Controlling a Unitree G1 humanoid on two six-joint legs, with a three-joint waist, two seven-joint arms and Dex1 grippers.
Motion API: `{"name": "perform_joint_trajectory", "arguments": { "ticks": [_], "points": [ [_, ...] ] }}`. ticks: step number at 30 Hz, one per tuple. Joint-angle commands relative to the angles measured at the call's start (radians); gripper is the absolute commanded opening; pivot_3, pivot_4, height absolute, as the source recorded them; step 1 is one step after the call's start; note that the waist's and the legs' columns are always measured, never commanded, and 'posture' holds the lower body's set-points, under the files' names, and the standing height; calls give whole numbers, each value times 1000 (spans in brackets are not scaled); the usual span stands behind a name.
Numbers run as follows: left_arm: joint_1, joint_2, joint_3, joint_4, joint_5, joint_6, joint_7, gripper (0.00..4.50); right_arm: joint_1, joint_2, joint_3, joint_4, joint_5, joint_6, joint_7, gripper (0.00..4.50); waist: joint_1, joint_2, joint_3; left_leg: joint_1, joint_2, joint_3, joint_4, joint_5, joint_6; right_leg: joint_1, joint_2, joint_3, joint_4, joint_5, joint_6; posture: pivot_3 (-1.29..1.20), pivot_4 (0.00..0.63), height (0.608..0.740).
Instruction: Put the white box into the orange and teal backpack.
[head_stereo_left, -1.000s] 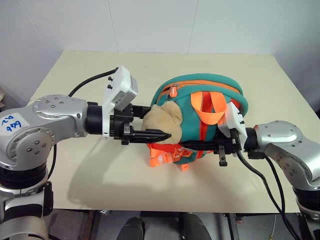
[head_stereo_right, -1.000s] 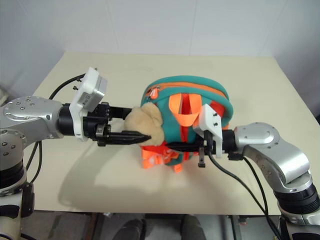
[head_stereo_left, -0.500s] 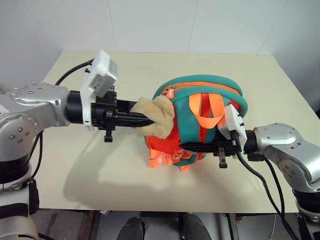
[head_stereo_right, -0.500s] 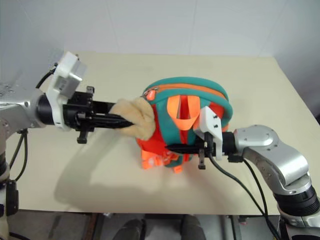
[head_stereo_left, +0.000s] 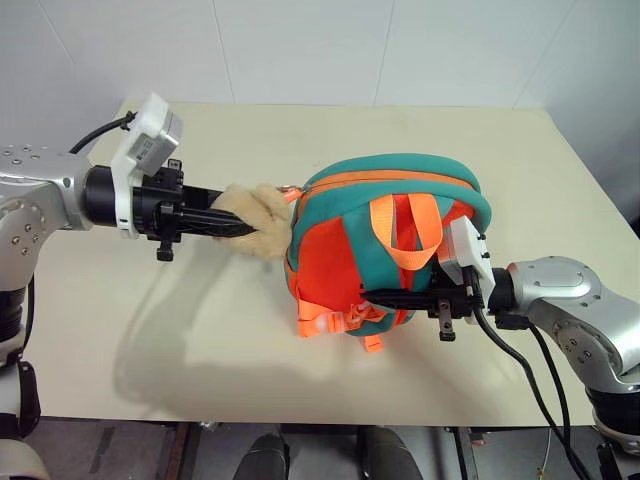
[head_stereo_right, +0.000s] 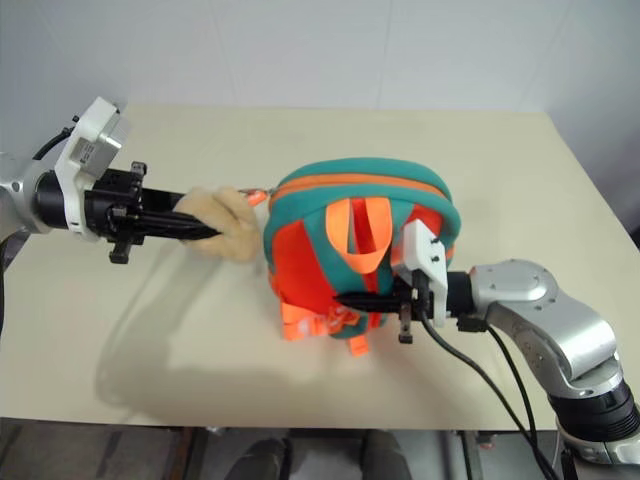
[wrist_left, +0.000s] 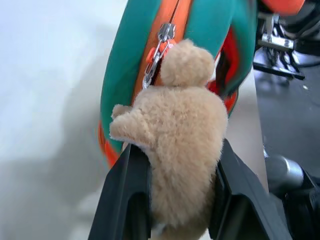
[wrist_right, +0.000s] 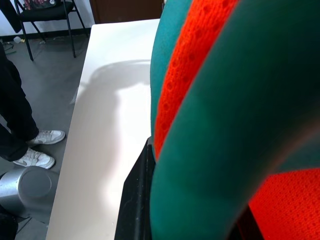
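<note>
Beige tabletop (head_stereo_left: 500, 150) against a white wall: the orange and teal backpack (head_stereo_left: 385, 250) stands upright at centre, its arched zipped top toward the far side and its strapped orange back facing the near edge. The left gripper (wrist_left: 175, 200) reaches in from the left, its fingers (wrist_left: 125, 200) clamped on the tan plush toy (head_stereo_left: 255, 208), which stretches leftward from the zipper pull. The right gripper (head_stereo_left: 385, 297), fingers nearly closed, pinches a teal padded shoulder strap on the backpack's near face.
</note>
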Motion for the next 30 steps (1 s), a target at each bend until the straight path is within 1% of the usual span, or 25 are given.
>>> {"name": "perform_joint_trajectory", "arguments": {
  "ticks": [1, 6, 14, 20, 23, 30],
  "points": [
    [-56, 8, -27, 99, 70, -60, -91, 904, 2, 3, -41, -37, 14, -23, -7, 550, 0, 0, 0, 0, 0, 0, 0, 0, 0, 0, 0, 0, 0, 0, 0, 0, 150, 740],
    [-79, -26, -130, 219, 175, -130, -206, 904, 1, 7, -42, -38, 13, -24, -13, 550, -2, 0, 0, 0, 0, 0, -1, 0, 1, 0, 0, 0, 3, 0, 0, 0, 150, 740],
    [-102, -109, -254, 370, 339, -241, -311, 904, 1, 9, -41, -44, 13, -20, -27, 550, -1, 0, 0, 0, 1, 1, 0, 0, 1, 0, 1, 0, 4, 0, 0, 0, 150, 740],
    [-139, -160, -322, 471, 436, -314, -355, 904, 6, 6, -47, -50, 17, -16, -37, 550, -2, 0, 0, 0, 1, 1, 1, -1, 1, 0, 1, 0, 5, 0, 0, 0, 150, 740],
    [-150, -186, -390, 541, 513, -383, -376, 904, 11, 7, -49, -54, 19, -16, -43, 550, -1, 0, 0, 0, 1, 1, 1, -1, 1, 0, 1, 0, 5, 0, 0, 0, 150, 740],
    [-174, -244, -464, 631, 568, -468, -382, 904, 9, 14, -42, -55, 20, -15, -54, 550, -1, 0, 0, 0, 1, 0, 2, -1, 1, 0, 1, 0, 5, 0, 0, 0, 150, 740]
  ]
}}
